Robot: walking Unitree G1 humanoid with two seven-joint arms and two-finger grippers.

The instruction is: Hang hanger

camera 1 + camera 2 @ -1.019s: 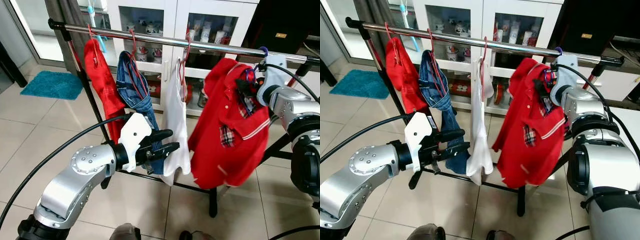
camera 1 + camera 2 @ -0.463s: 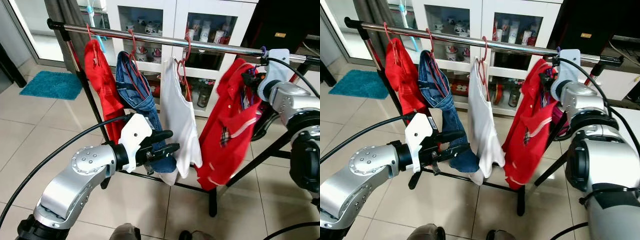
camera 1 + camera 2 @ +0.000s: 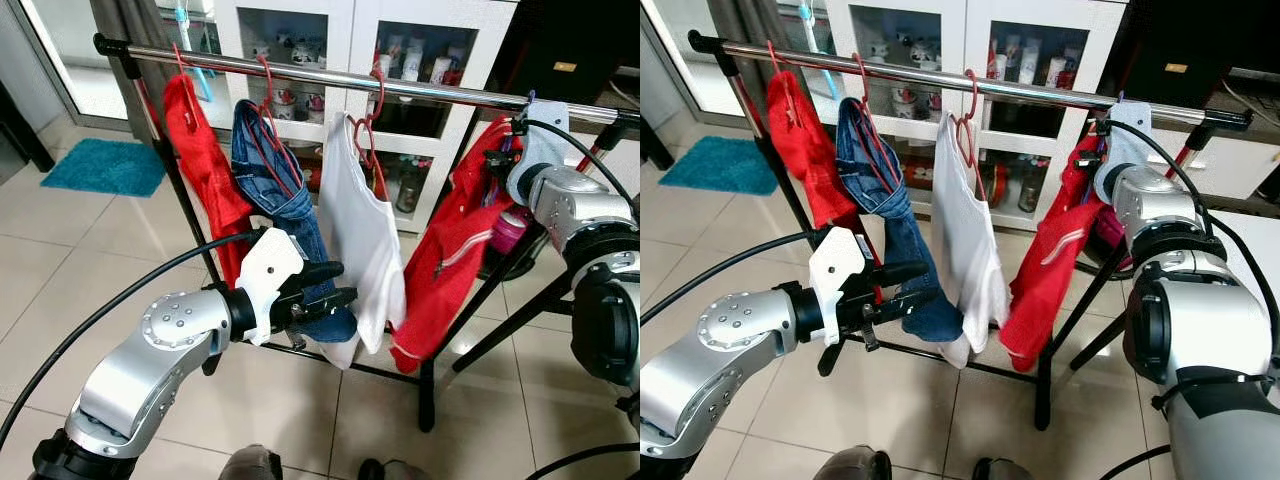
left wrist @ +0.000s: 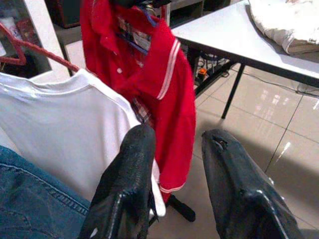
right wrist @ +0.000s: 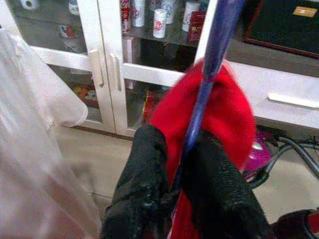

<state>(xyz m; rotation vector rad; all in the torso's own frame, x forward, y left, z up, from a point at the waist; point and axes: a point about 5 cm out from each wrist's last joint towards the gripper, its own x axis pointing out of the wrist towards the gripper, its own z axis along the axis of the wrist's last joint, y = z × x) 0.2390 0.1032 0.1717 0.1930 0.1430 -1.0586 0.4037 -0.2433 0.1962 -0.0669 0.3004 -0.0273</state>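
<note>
pale floor tiles [image 3: 60, 260] run under a clothes rail [image 3: 300, 72] that stands before a white glass-door cabinet [image 3: 330, 40], with a teal mat [image 3: 105, 165] off to the robot's left by the doorway.

left eye view: the chrome rail carries, from the robot's left, a red garment [image 3: 205, 170], jeans [image 3: 285, 200] and a white top [image 3: 362, 240], each on a red hanger. near the rail's right end hangs the red polo shirt [image 3: 455, 260], just beside the white top with a narrow gap between them. the right gripper [image 3: 505, 165] is up at the shirt's collar, just below the rail. the left gripper [image 3: 325, 290] hovers low in front of the jeans, its fingers a little apart and holding nothing. bare tiles lie open in front of the rack's base.

left wrist view: the two black fingers [image 4: 124, 184] stand spread, with the white top and jeans on one side and the polo shirt's striped collar beyond. a white bench [image 4: 239, 35] with folded cloth [image 4: 284, 22] stands behind, open floor beneath its edge.

right wrist view: the fingers [image 5: 144, 189] are pressed together on the blue hanger [image 5: 209, 64], whose shaft rises out of the red shirt, the cabinet doors behind.
</note>
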